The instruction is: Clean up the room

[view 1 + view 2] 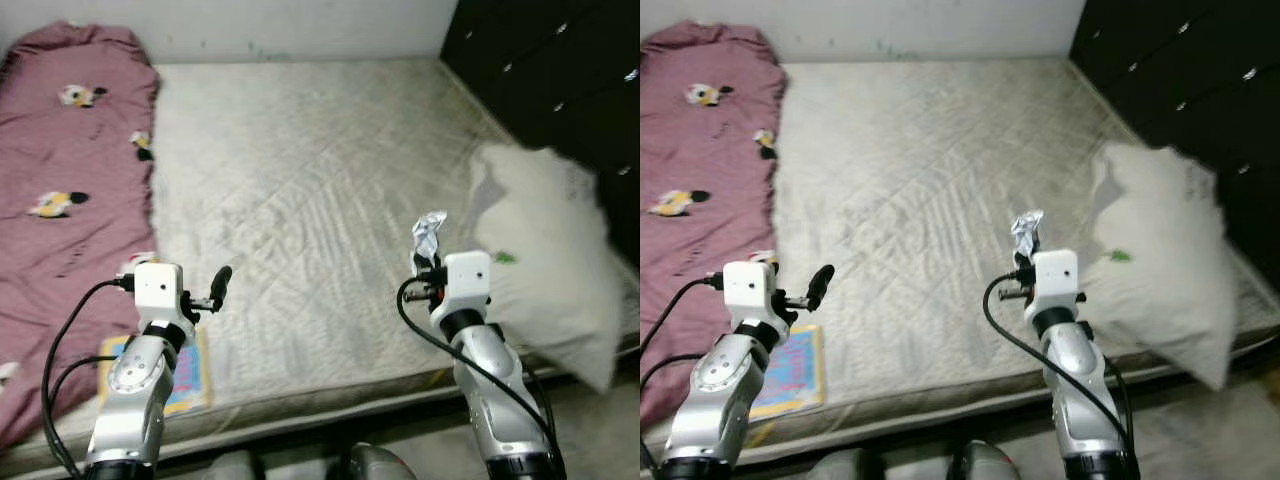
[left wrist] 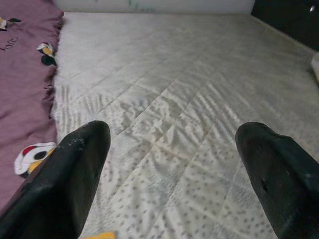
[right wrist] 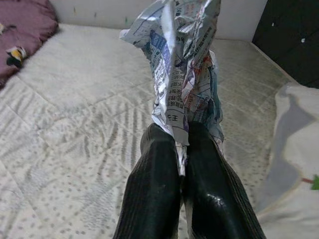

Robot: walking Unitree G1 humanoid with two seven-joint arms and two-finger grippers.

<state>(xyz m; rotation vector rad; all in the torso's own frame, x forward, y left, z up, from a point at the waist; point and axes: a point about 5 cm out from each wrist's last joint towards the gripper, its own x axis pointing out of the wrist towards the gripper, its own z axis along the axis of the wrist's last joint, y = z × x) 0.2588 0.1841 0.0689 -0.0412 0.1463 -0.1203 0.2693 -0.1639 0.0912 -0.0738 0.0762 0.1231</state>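
My right gripper [image 3: 181, 149] is shut on a crumpled piece of printed paper [image 3: 184, 64], held up above the front right part of the mattress [image 1: 310, 170]; the same paper [image 1: 429, 236] sticks up from the gripper in the eye views. My left gripper [image 1: 218, 285] is open over the front left of the mattress, its two black fingers [image 2: 75, 169] spread wide with nothing between them. A colourful picture book [image 1: 185, 375] lies flat on the mattress edge just under my left arm.
A maroon blanket [image 1: 70, 170] with cartoon prints covers the left side. A white pillow [image 1: 545, 250] lies at the right edge of the mattress. A dark headboard [image 1: 560, 70] stands at the right. A white wall runs behind the bed.
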